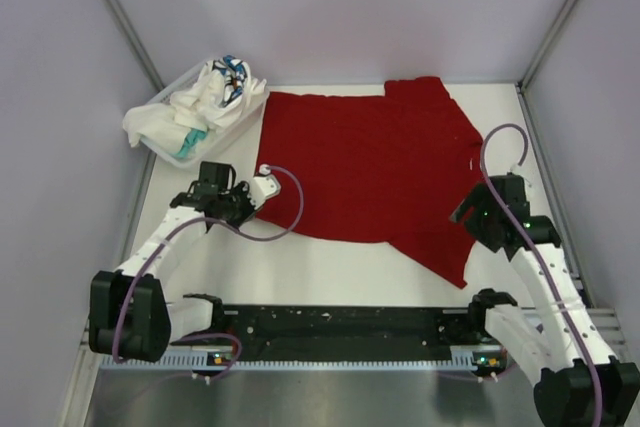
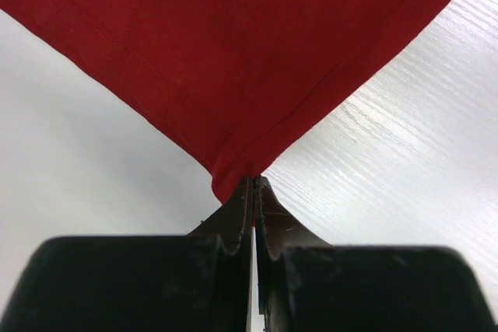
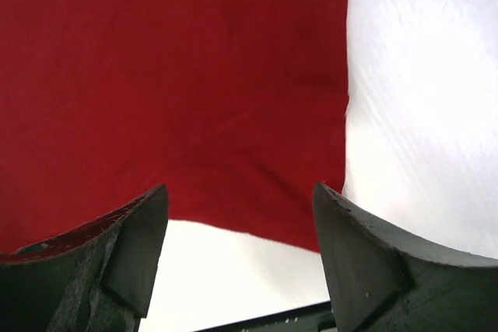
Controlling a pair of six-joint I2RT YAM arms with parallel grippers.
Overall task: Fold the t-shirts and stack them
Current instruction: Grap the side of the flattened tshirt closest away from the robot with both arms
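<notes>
One red t-shirt (image 1: pixel 370 162) lay spread flat and unfolded on the tabletop (image 1: pixel 330 272) in the top view. The white t-shirts (image 1: pixel 205 107) sat heaped in a white tray (image 1: pixel 180 160) at the far left, so folding appeared barely begun and no stack existed. The left arm (image 1: pixel 170 237) reached to the shirt's near-left corner, the right arm (image 1: pixel 540 257) to its near-right side. Left wrist view: the left fingers (image 2: pixel 233 219) were closed, pinching that corner of the red cloth. Right wrist view: the right fingers (image 3: pixel 136 246) stood apart, holding nothing, above the shirt's edge.
</notes>
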